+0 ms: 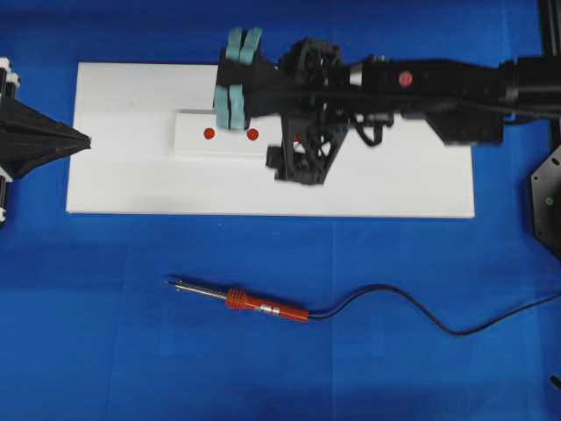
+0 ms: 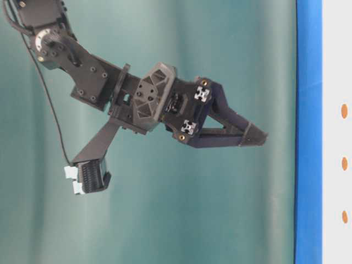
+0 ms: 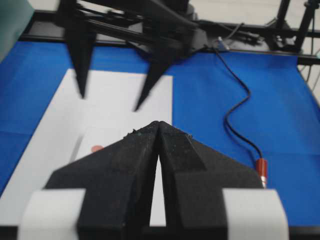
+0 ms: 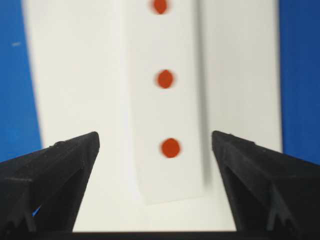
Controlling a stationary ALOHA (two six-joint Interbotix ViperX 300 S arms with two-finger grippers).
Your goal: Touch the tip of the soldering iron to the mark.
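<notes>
Lying on the blue cloth-covered table [image 1: 105,351], the slim soldering iron with its red-orange handle and silver band [image 1: 254,303] sat near the front edge in the overhead view, well apart from both arms and touched by neither. Its thin dark pointed tip [image 1: 173,282] faced left, and its long black cord [image 1: 421,314] trailed off to the right in a loose curve. In the left wrist view only the red butt of the handle and a stretch of the cord showed.

Behind the iron, a flat white rectangular board [image 1: 394,184] rested on the cloth, and a smaller white strip [image 1: 197,145] lay on top of it. The strip bore round red marks [image 4: 170,147] in a row; three were plain in the right wrist view, while the overhead view showed two clearly, with a third mostly hidden under the arm.

The black right gripper [image 4: 155,150] hung above the board with its jaws spread wide and nothing between them; through its own camera the nearest red mark sat in the gap between the two dark fingers [image 4: 55,165]. The overhead view showed that arm reaching in from the right across the middle of the board.

The black left gripper [image 1: 86,140] was held high above the left end of the board, its pointed fingers pressed together and gripping nothing, their tips just past the board's edge in the overhead view.
</notes>
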